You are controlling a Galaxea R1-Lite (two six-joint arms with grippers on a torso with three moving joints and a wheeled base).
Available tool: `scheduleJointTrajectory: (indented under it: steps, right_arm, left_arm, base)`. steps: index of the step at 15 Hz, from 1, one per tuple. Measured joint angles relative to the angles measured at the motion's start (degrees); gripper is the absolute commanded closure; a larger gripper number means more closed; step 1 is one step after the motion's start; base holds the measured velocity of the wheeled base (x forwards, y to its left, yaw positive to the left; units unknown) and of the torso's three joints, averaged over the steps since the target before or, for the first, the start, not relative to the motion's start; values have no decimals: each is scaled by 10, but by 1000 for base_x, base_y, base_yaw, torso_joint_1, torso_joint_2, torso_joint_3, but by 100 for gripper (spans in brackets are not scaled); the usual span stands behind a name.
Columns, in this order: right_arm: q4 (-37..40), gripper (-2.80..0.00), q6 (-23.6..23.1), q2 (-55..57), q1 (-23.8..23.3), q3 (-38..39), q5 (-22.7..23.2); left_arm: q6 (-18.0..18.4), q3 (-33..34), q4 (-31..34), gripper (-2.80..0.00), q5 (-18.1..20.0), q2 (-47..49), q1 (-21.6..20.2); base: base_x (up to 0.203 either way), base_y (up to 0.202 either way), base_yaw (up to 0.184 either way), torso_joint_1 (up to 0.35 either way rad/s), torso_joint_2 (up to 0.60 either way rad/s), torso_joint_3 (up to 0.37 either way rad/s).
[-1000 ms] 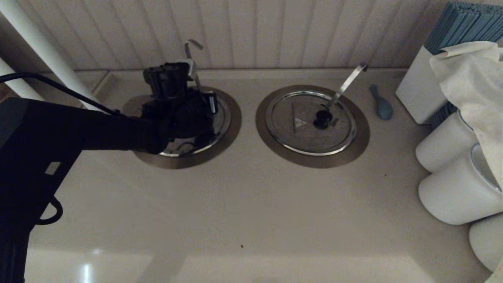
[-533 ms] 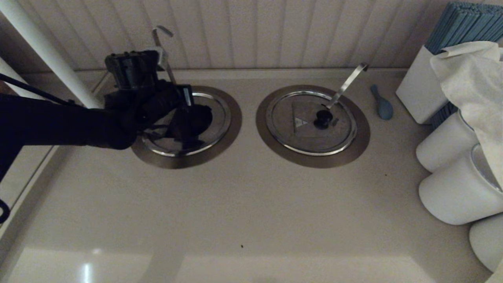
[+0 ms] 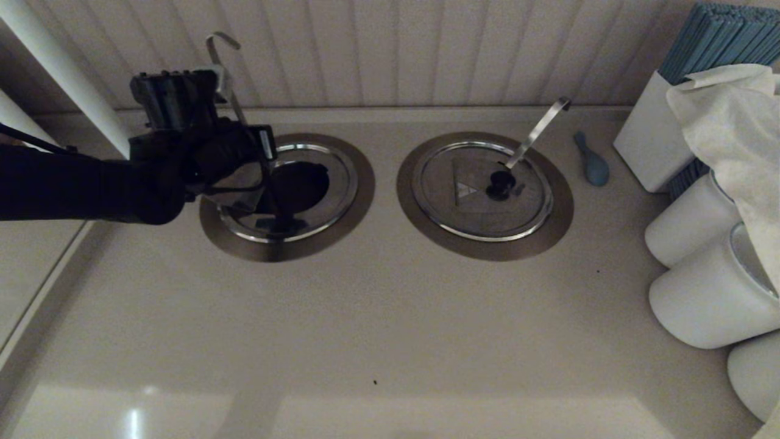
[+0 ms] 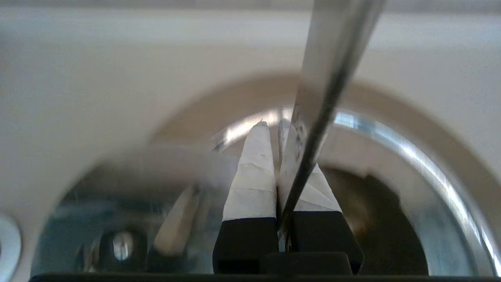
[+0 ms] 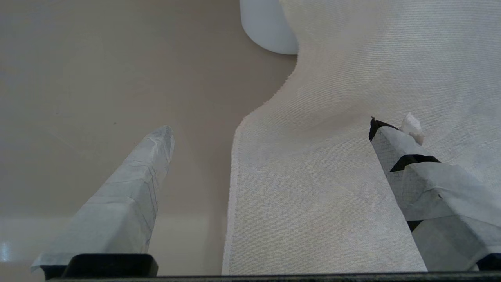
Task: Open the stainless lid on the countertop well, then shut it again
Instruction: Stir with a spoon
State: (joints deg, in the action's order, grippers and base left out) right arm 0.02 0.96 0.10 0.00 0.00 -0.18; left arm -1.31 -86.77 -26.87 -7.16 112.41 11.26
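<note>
The stainless lid (image 3: 242,200) hangs tilted over the left side of the countertop well (image 3: 356,201), lifted by its thin hook-topped handle (image 3: 220,46). The well's dark inside (image 3: 300,183) is uncovered. My left gripper (image 3: 220,78) is shut on that handle, above the well's back left. In the left wrist view the white-taped fingers (image 4: 252,172) pinch the handle (image 4: 328,74), with the well's shiny rim (image 4: 395,139) beyond them. My right gripper (image 5: 272,127) is open over a white cloth (image 5: 332,176), out of the head view.
The twin lid (image 3: 469,201) with its wide strip handle (image 3: 539,130) sits closed on the right well. A blue spoon (image 3: 592,163), a white box (image 3: 646,140), white tubs (image 3: 701,299) and a draped cloth (image 3: 737,122) crowd the right. A white pipe (image 3: 61,67) slants at the back left.
My left gripper has moved left and up with the handle in it. The lid has swung off the well, uncovering its dark inside.
</note>
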Motion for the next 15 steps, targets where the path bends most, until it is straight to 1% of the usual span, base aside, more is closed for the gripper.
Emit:
scheduleJointTrajectory:
  steps: [2,4,6,8,9,10,11,12,13,14,15]
  right_arm:
    - [0,-280,0,0,0,0,0]
    - [0,-280,-1,0,0,0,0]
    - [0,-280,0,0,0,0,0]
    - [0,-280,0,0,0,0,0]
    - [0,-280,0,0,0,0,0]
    - [0,-280,0,0,0,0,0]
    - [0,-280,0,0,0,0,0]
    - [0,-280,0,0,0,0,0]
    - [0,-280,0,0,0,0,0]
    - [0,-280,0,0,0,0,0]
    - [0,-280,0,0,0,0,0]
  left_arm:
    - [-13,-5,68,0,4,-15,5]
    - [-44,-20,134,0,6,-26,18]
    - [-48,-26,156,0,6,-27,35]
    - [-49,-34,139,0,-4,-12,51]
    - [-50,-42,114,0,-18,5,59]
    - [-50,-57,81,0,-39,27,66]
    - [-50,-84,49,0,-68,51,70]
    - [-50,-114,33,0,-100,71,72]
    - [-51,-141,26,0,-132,92,73]
    - [-52,-155,24,0,-152,106,75]
    - [-54,-161,24,0,-157,113,76]
  base:
    - [0,0,0,0,0,0]
    - [0,0,0,0,0,0]
    - [0,0,0,0,0,0]
    - [0,0,0,0,0,0]
    - [0,0,0,0,0,0]
    - [0,0,0,0,0,0]
    - [0,0,0,0,0,0]
    - [0,0,0,0,0,0]
    - [0,0,0,0,0,0]
    - [0,0,0,0,0,0]
    - [0,0,0,0,0,0]
